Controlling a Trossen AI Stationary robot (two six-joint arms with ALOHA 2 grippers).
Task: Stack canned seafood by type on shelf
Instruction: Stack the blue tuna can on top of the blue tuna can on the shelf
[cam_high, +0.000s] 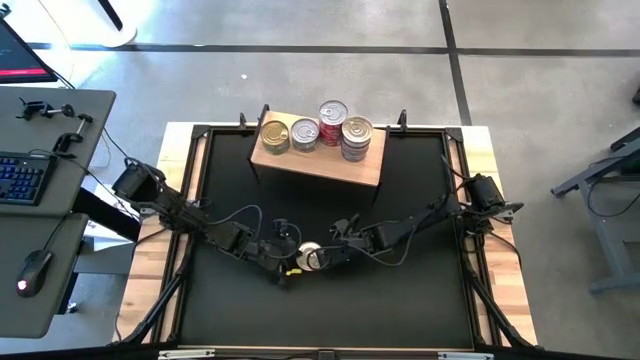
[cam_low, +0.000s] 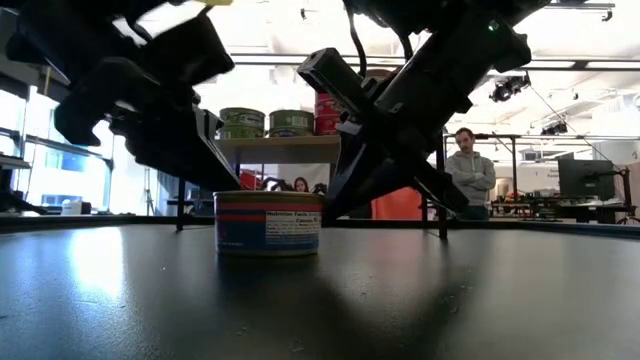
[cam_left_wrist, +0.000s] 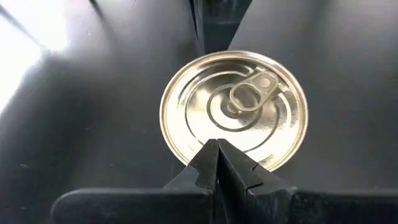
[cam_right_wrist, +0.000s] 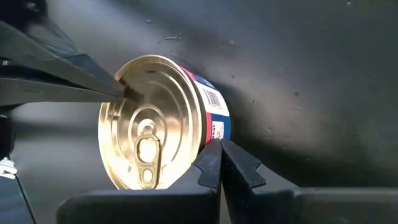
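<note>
One flat tin of canned seafood (cam_high: 310, 256) with a gold lid (cam_left_wrist: 235, 107) and a red and blue label (cam_low: 268, 225) stands upright on the black mat, near its middle. My left gripper (cam_high: 296, 262) is shut at the tin's left side, and my right gripper (cam_high: 328, 256) is shut at its right side. The light-brown shelf (cam_high: 322, 162) stands at the mat's far edge. It bears two short stacks of two tins (cam_high: 275, 135) (cam_high: 304, 133) each, plus a red-sided stack (cam_high: 333, 118) and a bluish-sided stack (cam_high: 357, 137). My left gripper sets its shut fingertips (cam_left_wrist: 217, 149) on the lid's rim (cam_left_wrist: 186, 158) at the tin's left side, slanting down from the table's left. The tin stands flat on the mat. My right gripper sets its shut fingertips (cam_right_wrist: 217, 149) against the tin's upper right edge (cam_right_wrist: 208, 134), slanting down from the table's right, opposite the left fingers (cam_right_wrist: 115, 87).
The black mat (cam_high: 400, 220) lies open between the tin and the shelf's thin black legs. Clamps hold the table's far edge. A desk with a keyboard (cam_high: 22, 178) stands left of the table. A person (cam_low: 472, 170) stands in the room behind.
</note>
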